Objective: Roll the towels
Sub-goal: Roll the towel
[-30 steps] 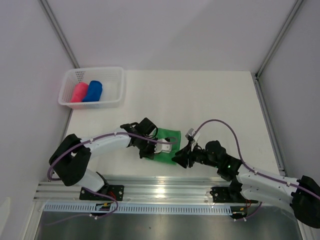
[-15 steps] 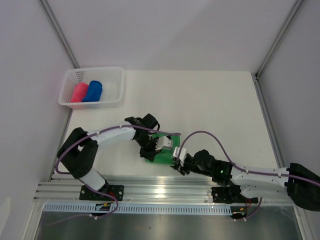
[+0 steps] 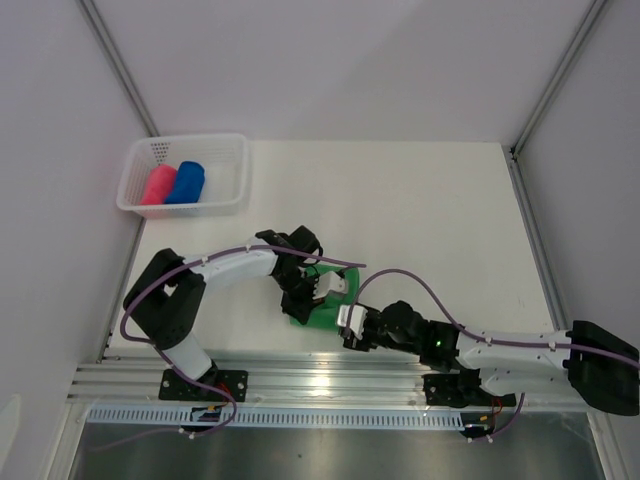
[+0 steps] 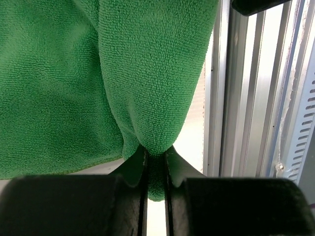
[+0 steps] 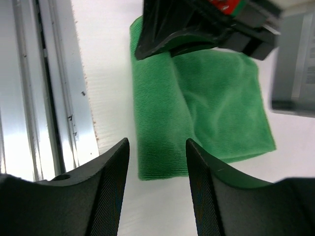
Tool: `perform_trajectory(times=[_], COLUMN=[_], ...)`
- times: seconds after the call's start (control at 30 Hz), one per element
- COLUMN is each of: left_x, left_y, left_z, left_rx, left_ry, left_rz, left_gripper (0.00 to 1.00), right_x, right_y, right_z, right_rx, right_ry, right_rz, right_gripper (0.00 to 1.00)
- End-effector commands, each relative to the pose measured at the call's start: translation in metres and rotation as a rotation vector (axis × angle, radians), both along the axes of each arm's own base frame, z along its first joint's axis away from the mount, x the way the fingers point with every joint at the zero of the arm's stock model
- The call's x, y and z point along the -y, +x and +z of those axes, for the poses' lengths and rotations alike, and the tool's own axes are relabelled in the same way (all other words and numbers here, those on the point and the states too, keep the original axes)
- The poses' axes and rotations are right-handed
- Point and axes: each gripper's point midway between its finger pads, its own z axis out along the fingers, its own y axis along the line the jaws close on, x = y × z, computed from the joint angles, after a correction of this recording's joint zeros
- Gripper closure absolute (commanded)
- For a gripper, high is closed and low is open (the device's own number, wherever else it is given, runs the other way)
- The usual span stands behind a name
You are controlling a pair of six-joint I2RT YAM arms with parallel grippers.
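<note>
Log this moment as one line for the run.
left gripper: pinching fold of green towel | right gripper: open above it | pink towel, blue towel: rolled, in basket

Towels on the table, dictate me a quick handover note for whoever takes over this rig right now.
Left gripper: shut on a fold of the green towel.
Right gripper: open, empty, poised at that towel's rolled edge.
Pink towel and blue towel: rolled, side by side in the white basket at the far left of the table.
Green towel: near the table's front edge, only partly rolled.
Done: two towels rolled.
Left: finish rolling the green one; it probably joins the others.
</note>
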Motion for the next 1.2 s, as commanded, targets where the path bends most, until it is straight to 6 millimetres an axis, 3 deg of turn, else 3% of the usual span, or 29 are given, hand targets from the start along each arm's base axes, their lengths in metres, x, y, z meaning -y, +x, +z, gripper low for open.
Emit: perform_trajectory(times=[0.0,0.27,0.63,0.73,0.77,0.83,1.03,1.17], left_x=[0.01,0.01,0.006,0.005,0.004,0.002,0.001,-0.005], left_y=[0.005,0.001,-0.004,-0.006,-0.006,-0.005,0.005,0.001], left_z=[0.01,0.012,0.009,0.009,0.009,0.009,0.01,0.011], left_rx=[-0.002,-0.021,-0.042,-0.049,-0.048,-0.043,0.033,0.043], left_ry=[-0.062,-0.083,-0.073,-0.071,-0.068,-0.066,-0.118,-0.143], left_rz=[-0.024,-0.029,-0.046,-0.047,-0.048,-0.044,0.022,0.04], left_gripper=[0.89,0.88,0.86,0.84,0.83,0.82,0.59,0.56], right_x=[-0.01,-0.012,-0.004,-0.002,-0.001,0.0,-0.007,-0.01], right_y=[-0.012,0.003,0.013,0.011,0.01,0.007,-0.005,-0.013], right_z=[-0.007,-0.031,-0.041,-0.046,-0.048,-0.049,-0.044,-0.042], right_rx=[-0.04,-0.052,-0.067,-0.091,-0.102,-0.128,-0.25,-0.369], right_ry=[-0.019,-0.067,-0.079,-0.099,-0.104,-0.102,-0.029,0.017], right_rz=[0.072,-0.024,-0.117,-0.124,-0.129,-0.133,-0.129,-0.125], right_gripper=[0.47,0.47,0.49,0.64,0.82,0.97,1.0,1.0])
